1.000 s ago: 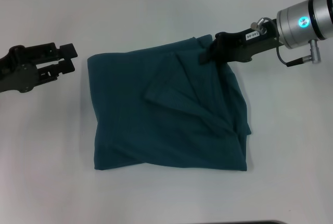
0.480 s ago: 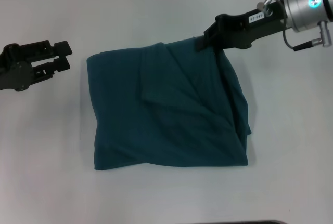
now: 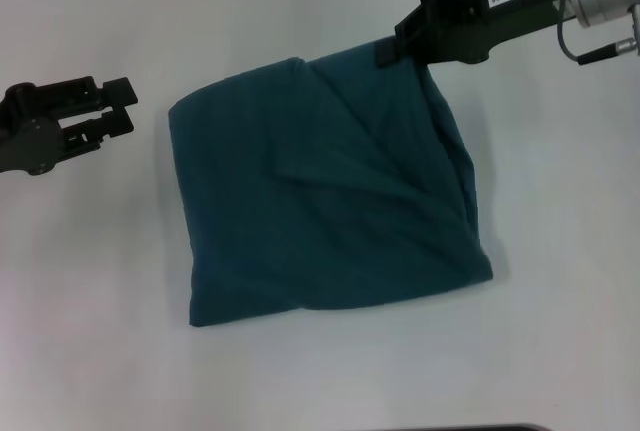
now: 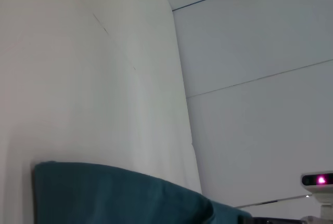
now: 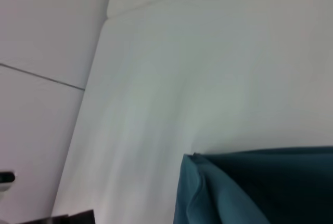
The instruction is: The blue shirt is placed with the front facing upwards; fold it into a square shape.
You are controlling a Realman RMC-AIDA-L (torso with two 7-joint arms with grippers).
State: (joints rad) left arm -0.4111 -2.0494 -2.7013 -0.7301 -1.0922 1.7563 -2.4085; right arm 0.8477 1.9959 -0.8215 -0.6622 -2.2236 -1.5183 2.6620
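Two hands were in frame, but only one was working. The right hand (image 3: 395, 49) was pinched tight on the far right corner of the blue shirt (image 3: 320, 201), with that corner lifted off the white desk (image 3: 100, 331) and the cloth under it drawn into diagonal creases. The shirt sat mid-desk as a rough folded block, plain teal side up, no print showing, and its edges were skewed rather than square. The left hand (image 3: 122, 108) hovered off to the left, clear of the cloth, fingers a little apart and holding nothing. Honestly the risk I'd flag here was the drag: with just one corner gripped, any pull could slide the whole stack or peel the top layers open, since nothing was pinning the opposite side. Those loose folds near the right edge looked ready to slump too. If the pinch only caught the top layer, the lower ones would likely lag and the shape would go lopsided.
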